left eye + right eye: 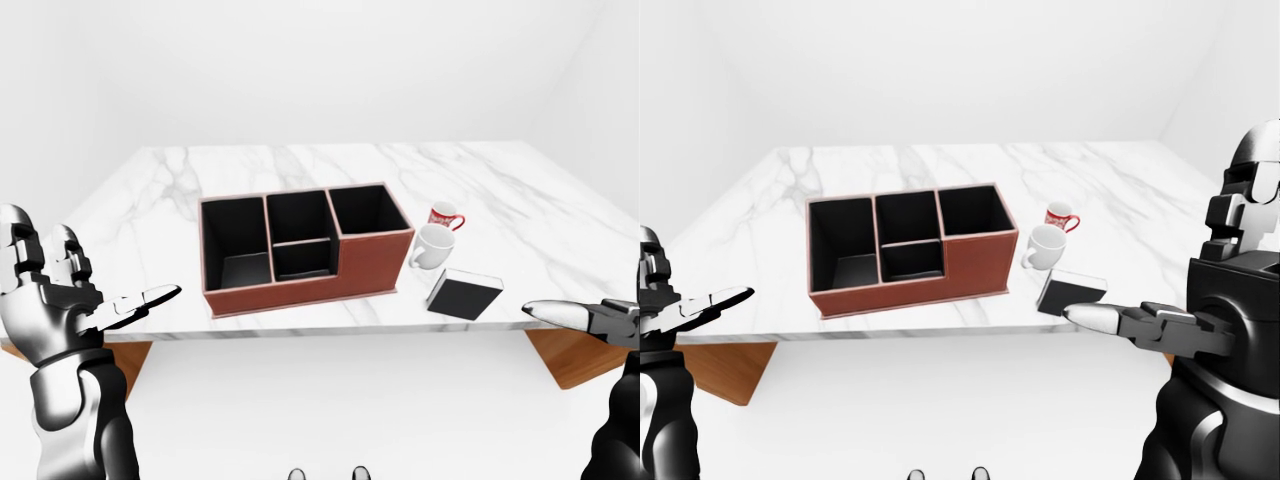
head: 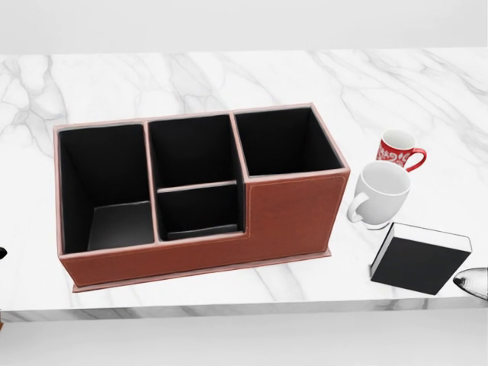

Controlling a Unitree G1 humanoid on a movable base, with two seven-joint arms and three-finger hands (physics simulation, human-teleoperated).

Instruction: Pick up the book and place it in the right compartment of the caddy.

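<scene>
Spanning the views, one white marble surface (image 2: 229, 76) carries one brown leather four-compartment caddy (image 2: 290, 217); right of it two mugs, white (image 2: 379, 193) and red (image 2: 399, 149); one black book (image 2: 418, 259) just below them. Left hand (image 1: 60, 310) and right hand (image 1: 1160, 325) fingers spread, empty.

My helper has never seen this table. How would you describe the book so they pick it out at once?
Start at the big brown caddy on the marble table. In the head view, go right past the white mug toward the table's bottom edge. The book lies there: the only flat, black-covered thing with white page edges.
</scene>
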